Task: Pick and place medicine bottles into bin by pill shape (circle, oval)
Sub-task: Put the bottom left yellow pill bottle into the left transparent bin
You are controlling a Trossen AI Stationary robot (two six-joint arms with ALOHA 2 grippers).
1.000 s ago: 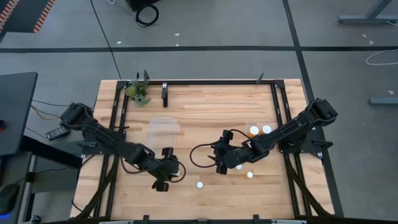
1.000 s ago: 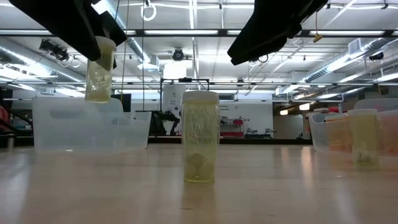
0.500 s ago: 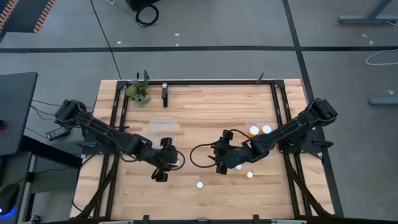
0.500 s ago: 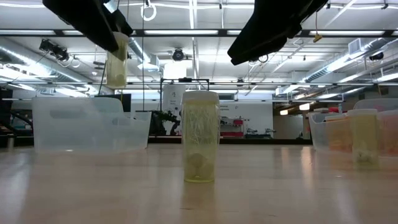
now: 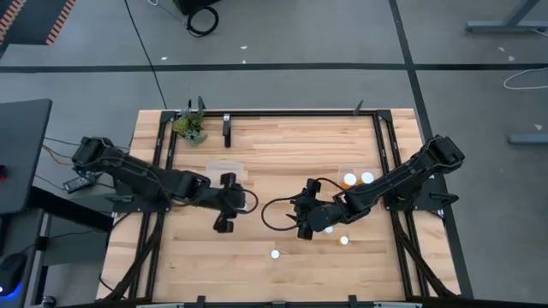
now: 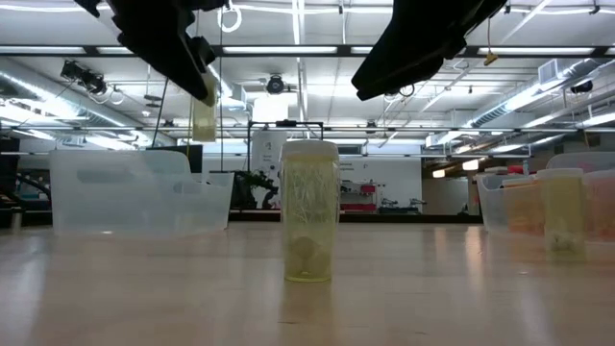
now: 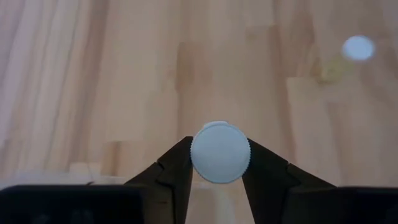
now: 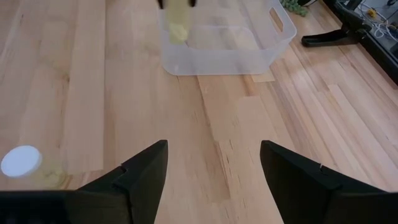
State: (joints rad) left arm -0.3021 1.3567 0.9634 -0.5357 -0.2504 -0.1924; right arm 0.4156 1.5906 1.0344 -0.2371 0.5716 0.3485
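Left gripper (image 7: 220, 163) pinches white-capped pale bottle (image 7: 220, 152), hanging upright just short of clear plastic bin (image 8: 227, 43); right gripper (image 8: 213, 171) spread, idle.

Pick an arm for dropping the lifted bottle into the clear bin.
Left. Its end effector is already shut on the medicine bottle, lifted close to the clear bin. The right end effector is open, empty and farther away.

The pale, smooth plank-wood desk (image 5: 282, 154) has a soft sheen. The clear, glossy plastic bin (image 8: 227, 40) is see-through. The yellowish translucent plastic bottle (image 6: 309, 213) stands on the desk, and a second bottle's matt white ribbed plastic cap (image 7: 220, 152) sits between matt black jaws.
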